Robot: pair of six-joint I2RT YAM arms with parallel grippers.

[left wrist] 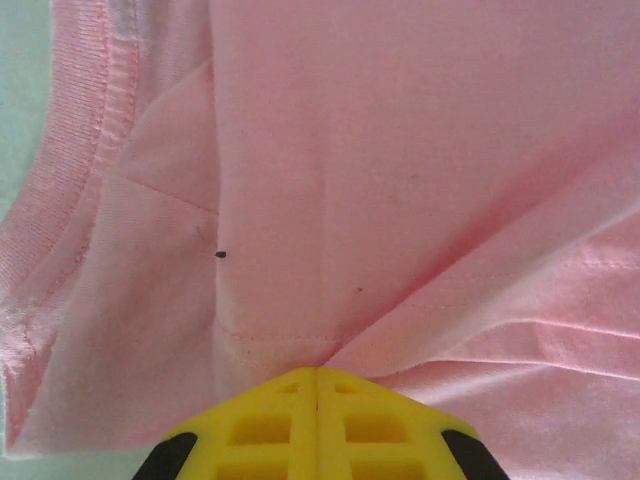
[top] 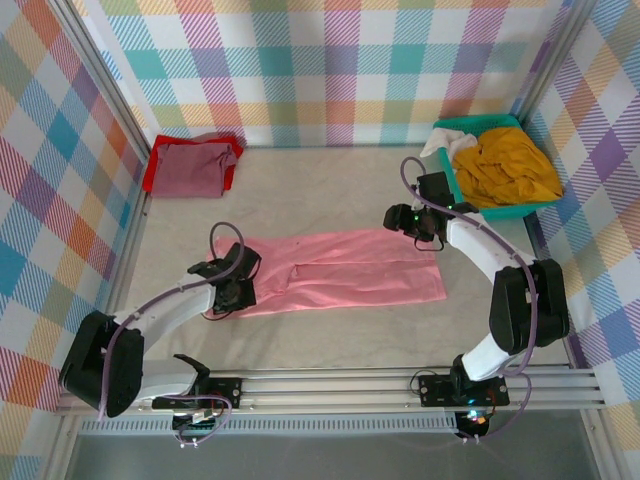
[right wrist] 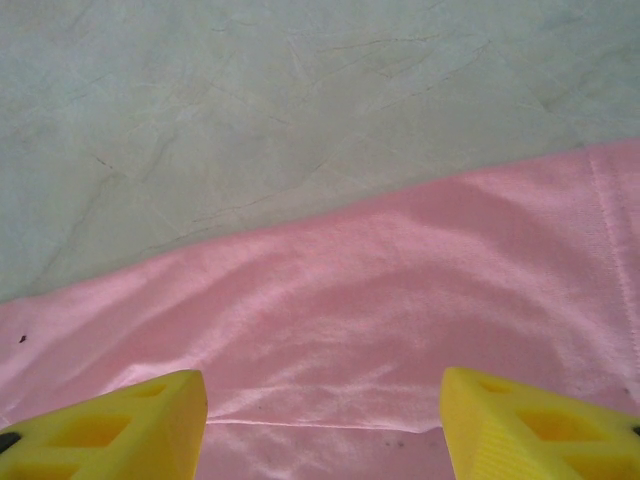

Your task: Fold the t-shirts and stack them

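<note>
You have a salmon-pink t-shirt (top: pixel 340 270) spread flat on the table (top: pixel 330 190), its long side running left to right. Your left gripper (top: pixel 237 292) rests on the shirt's left end. Your right gripper (top: pixel 425 228) hangs over the shirt's far right corner.

From above, each claw's opening is hidden under its wrist, but the wrist cameras make both clear. In the left wrist view the yellow left fingers (left wrist: pixel 260 430) are pressed together with no gap. Pink cloth gathers into creases that run to their tip, so that claw is closed and pinching the shirt. A stitched band edge of the shirt runs down the left of that view, with a sliver of table past it.

In the right wrist view the yellow right fingers (right wrist: pixel 110 425) stand wide apart with nothing between them. Smooth pink cloth lies beneath, and bare table lies past the shirt's far edge.

The top view also shows you the other garments. Well beyond the shirt's far left corner, a maroon t-shirt (top: pixel 195 168) lies on a red t-shirt (top: pixel 152 178). Beyond its far right corner, a teal basket (top: pixel 470 125) holds a mustard-yellow t-shirt (top: pixel 510 165) and a white cloth (top: pixel 445 143).
</note>
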